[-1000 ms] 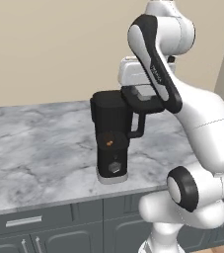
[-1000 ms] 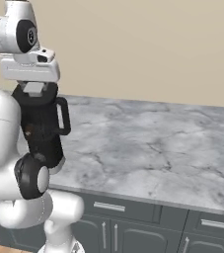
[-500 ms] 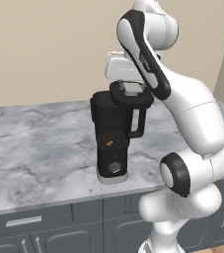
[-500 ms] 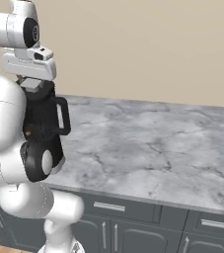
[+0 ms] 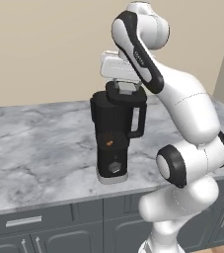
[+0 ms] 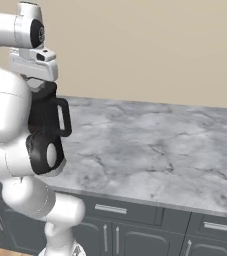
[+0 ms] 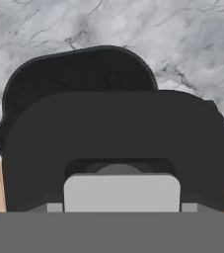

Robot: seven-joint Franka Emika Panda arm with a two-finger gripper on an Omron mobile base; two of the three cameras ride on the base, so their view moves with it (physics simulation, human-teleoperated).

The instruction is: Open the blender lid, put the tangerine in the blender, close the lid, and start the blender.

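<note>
The black blender [image 5: 114, 129] stands on the marble counter, handle to the right, knob [image 5: 114, 167] at the front. A small orange spot [image 5: 108, 144] shows on its front above the knob; I cannot tell whether it is the tangerine inside the jar. My gripper [image 5: 122, 88] hangs straight down over the jar top, shut on the blender lid [image 7: 118, 131] at its light grey cap [image 7: 122, 191]. In the hand view the lid sits close under the hand, with the jar's dark rim [image 7: 69, 69] peeking out beyond it. In the right base view my arm hides most of the blender [image 6: 50, 117].
Grey marble counter [image 5: 39, 148] runs left and right of the blender, with dark cabinet fronts [image 5: 39, 230] below. A beige wall stands behind. The counter stretches wide to the right [image 6: 150, 145] in the right base view.
My hand has shifted left, from above the handle side to partly over the jar top, and the arm's elbow has swung round. The blender has stayed put.
</note>
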